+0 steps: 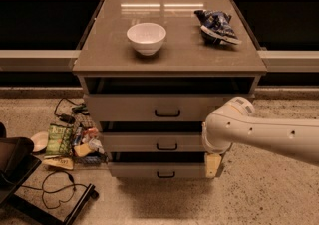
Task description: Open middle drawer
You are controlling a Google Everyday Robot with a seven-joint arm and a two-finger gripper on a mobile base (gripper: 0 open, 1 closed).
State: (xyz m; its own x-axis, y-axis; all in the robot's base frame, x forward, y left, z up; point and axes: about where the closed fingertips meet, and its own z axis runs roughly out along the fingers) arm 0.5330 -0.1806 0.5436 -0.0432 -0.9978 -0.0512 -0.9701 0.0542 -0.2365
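The middle drawer (134, 143) is the grey-beige front between the taller top drawer (124, 107) and the lowest drawer (129, 170) of the cabinet. Its small black pull handle (166, 147) sits at the centre of the front. All three fronts look about flush with one another. My white arm (264, 132) reaches in from the right. My gripper (213, 165) hangs below the wrist at the right end of the drawers, level with the lowest drawer and well to the right of the middle handle. The wrist hides the middle drawer's right end.
A white bowl (146, 37) and a blue snack bag (217, 26) lie on the cabinet top (169, 55). Snack packets (62, 142) and cables (55, 189) litter the floor to the left. A black chair base (20, 169) stands at the lower left.
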